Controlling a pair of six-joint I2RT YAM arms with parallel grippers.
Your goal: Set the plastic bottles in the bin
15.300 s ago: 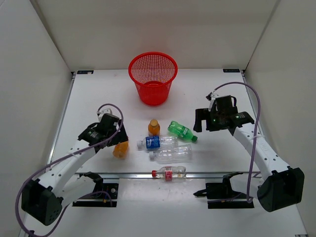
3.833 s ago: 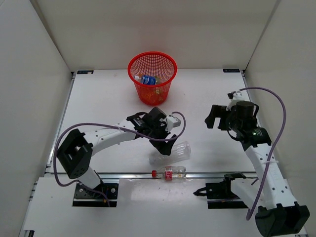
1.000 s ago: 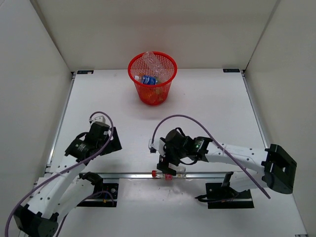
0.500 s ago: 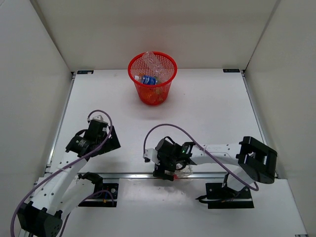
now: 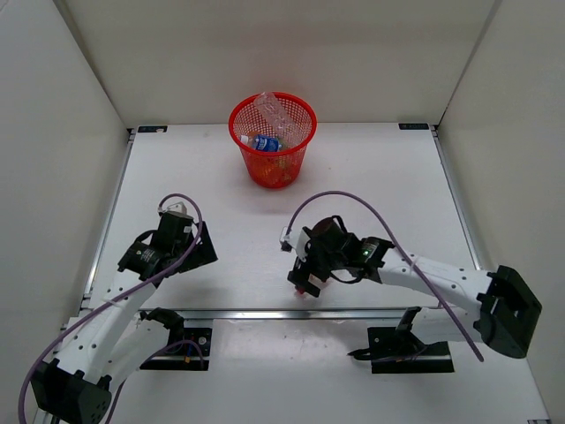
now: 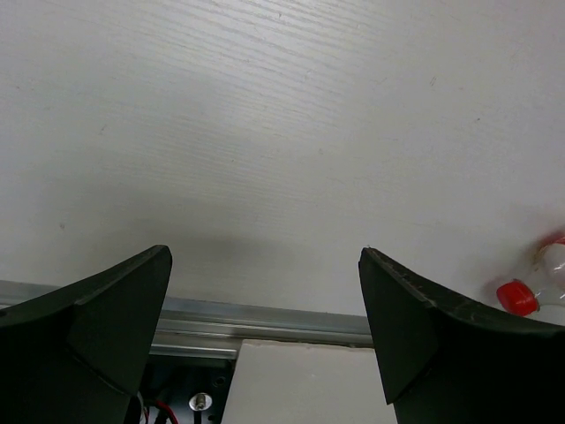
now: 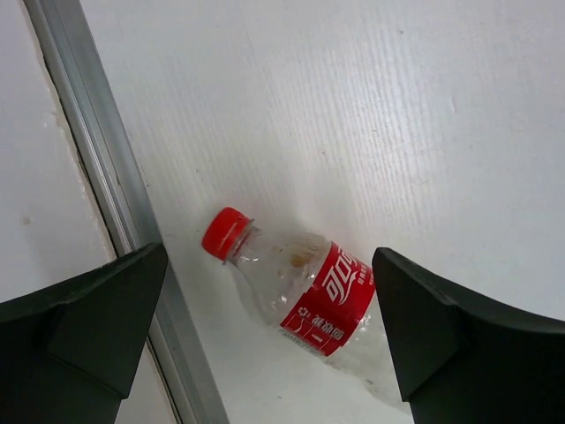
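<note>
white table (image 5: 380,185) | red mesh bin (image 5: 275,170) upright, far side | red-capped bottle (image 7: 305,287) lying beside metal rail (image 7: 108,203)

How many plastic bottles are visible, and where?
3. One clear bottle sticks out of the bin; one blue-label bottle lies inside it; one red-capped bottle lies on the table. Others may be hidden inside.
</note>
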